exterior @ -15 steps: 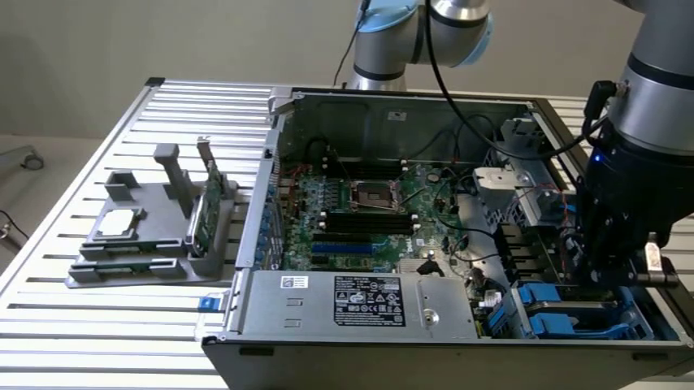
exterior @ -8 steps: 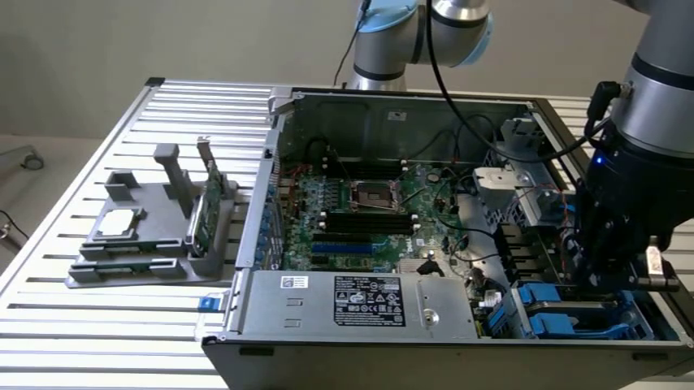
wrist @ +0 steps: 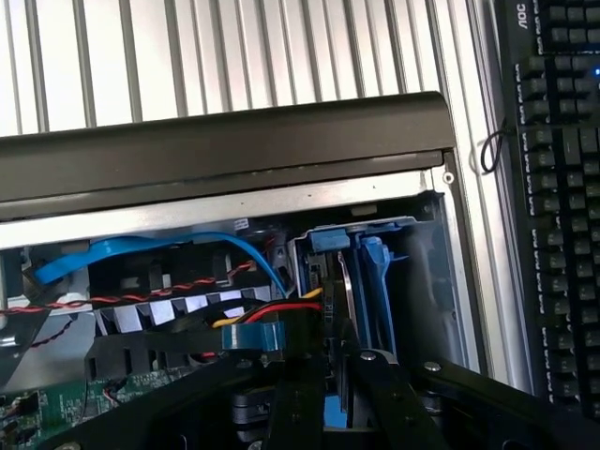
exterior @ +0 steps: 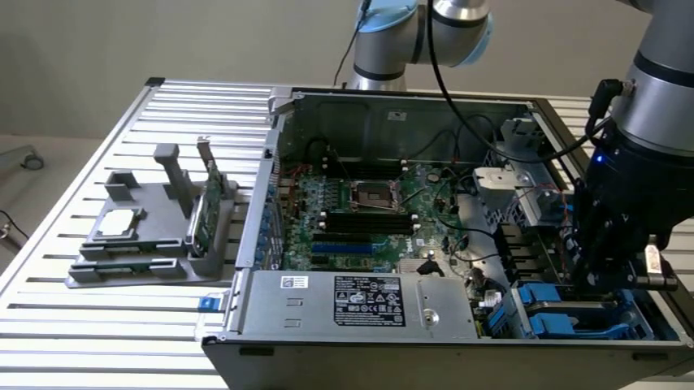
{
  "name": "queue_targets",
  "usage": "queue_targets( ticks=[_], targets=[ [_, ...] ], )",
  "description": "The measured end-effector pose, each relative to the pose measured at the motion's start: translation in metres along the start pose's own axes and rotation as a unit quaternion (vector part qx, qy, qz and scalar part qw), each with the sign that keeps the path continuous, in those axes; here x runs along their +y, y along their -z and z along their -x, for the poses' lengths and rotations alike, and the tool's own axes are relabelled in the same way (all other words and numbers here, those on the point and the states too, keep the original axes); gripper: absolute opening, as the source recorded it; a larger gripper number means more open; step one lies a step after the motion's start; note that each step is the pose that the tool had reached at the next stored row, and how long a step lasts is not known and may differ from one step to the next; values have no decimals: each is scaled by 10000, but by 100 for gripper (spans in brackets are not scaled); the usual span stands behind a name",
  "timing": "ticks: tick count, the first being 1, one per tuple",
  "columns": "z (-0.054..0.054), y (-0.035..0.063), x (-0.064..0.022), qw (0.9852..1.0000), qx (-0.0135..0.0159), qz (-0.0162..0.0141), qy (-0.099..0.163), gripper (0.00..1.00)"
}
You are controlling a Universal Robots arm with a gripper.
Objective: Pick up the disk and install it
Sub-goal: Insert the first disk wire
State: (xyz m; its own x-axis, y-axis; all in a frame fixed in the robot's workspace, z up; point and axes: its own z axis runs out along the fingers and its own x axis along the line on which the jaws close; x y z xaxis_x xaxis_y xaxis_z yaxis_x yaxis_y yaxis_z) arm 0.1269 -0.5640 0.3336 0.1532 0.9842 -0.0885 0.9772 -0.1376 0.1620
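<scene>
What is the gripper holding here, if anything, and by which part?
The gripper appears to clamp the disk, pinching its two flat faces at the end nearest the wrist, with the disk standing edgewise in the drive bay.

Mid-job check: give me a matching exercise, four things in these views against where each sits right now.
1. disk
2. power supply
3. keyboard
4. grey holder

a. on the slatted table, at the exterior view's left of the case
b. on edge in the drive bay, held by the gripper
c. inside the case, labels on top
d. black, outside the case wall

Pairs: 1-b; 2-c; 3-d; 4-a
</scene>
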Motion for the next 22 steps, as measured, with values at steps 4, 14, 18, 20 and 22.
queue_targets(
  ticks=[4, 14, 18, 20, 22],
  targets=[
    [-11, -2, 22, 10000, -1, -3, 1, 17],
    [-14, -9, 35, 10000, -5, -36, 10, 17],
    [-15, -13, 41, 10000, -6, -63, 27, 17],
    [-16, -14, 45, 10000, -7, -73, 39, 17],
    [-16, -15, 48, 10000, -7, -82, 52, 17]
  ],
)
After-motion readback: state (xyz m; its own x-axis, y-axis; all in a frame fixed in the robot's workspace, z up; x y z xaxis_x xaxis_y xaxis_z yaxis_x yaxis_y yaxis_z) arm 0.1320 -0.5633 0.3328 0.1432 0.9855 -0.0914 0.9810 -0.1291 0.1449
